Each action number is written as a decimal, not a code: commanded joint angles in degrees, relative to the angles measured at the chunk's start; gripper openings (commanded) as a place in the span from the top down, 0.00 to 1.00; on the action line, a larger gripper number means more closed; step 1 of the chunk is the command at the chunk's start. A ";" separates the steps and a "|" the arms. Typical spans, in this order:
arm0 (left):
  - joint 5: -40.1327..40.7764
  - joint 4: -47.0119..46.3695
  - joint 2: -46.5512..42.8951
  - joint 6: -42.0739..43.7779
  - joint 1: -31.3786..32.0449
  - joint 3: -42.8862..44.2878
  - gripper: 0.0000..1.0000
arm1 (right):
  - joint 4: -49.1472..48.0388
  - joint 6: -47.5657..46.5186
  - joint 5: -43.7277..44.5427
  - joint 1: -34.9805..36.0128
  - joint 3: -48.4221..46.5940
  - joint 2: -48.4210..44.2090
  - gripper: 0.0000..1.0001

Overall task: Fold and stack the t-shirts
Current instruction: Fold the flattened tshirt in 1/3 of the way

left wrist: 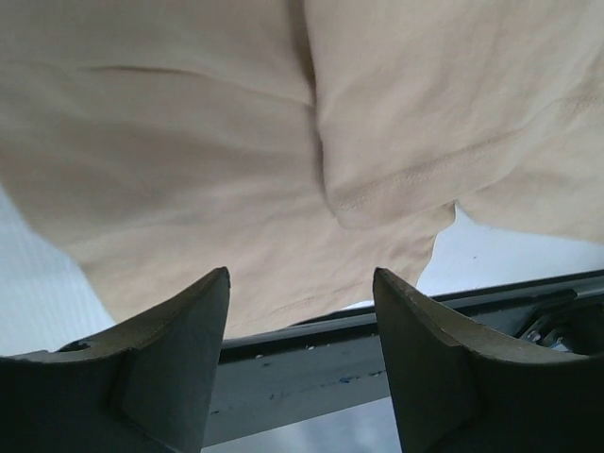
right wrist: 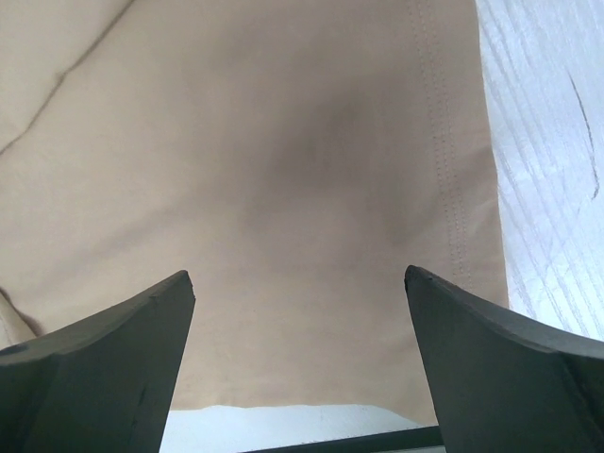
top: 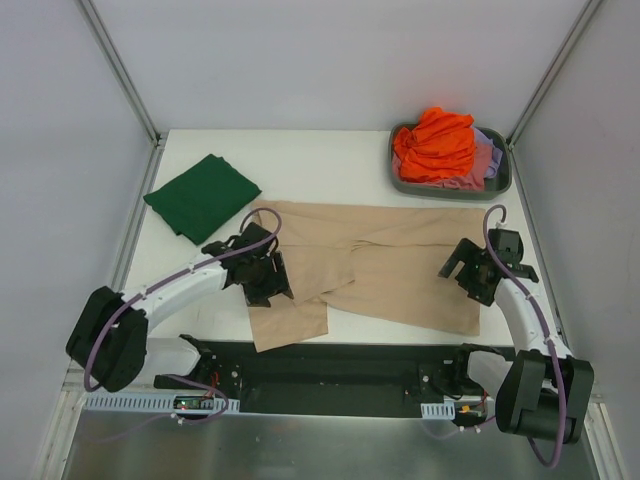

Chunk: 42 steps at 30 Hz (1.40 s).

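Beige t-shirt: centre of frame, spread on the table, left side folded over.
Handling: likely light and limp; pinch hem or sleeve edges.
Left gripper: fingers apart, empty, over the fold.
Right gripper: fingers wide, empty, above right hem.
Green t-shirt: folded, upper left.

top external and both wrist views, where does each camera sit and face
top external: overhead from the near side, looking down at table, both arms, beige t-shirt
left wrist: on left arm, looking past left pincer at the shirt's near edge
right wrist: on right arm, looking past right pincer at its stitched hem
shared: all show the beige t-shirt
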<state>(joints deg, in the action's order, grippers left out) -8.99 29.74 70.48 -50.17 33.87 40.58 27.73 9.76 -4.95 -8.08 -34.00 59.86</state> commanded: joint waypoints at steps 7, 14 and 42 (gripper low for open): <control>-3.22 -6.80 14.85 -0.81 2.69 8.37 0.55 | 0.22 -0.80 0.20 -0.36 1.30 -0.09 0.04; -3.66 -6.71 19.26 -0.36 3.49 8.82 0.67 | 0.05 -0.97 0.82 -0.36 1.22 0.70 0.04; 3.98 2.52 8.01 8.43 -0.29 10.67 1.00 | 0.75 -1.41 0.91 -0.36 0.16 6.06 0.04</control>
<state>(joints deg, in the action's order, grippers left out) -2.96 29.65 79.37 -43.77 33.41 53.93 27.73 8.75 -4.99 -8.08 -32.86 65.71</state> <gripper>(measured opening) 0.006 0.961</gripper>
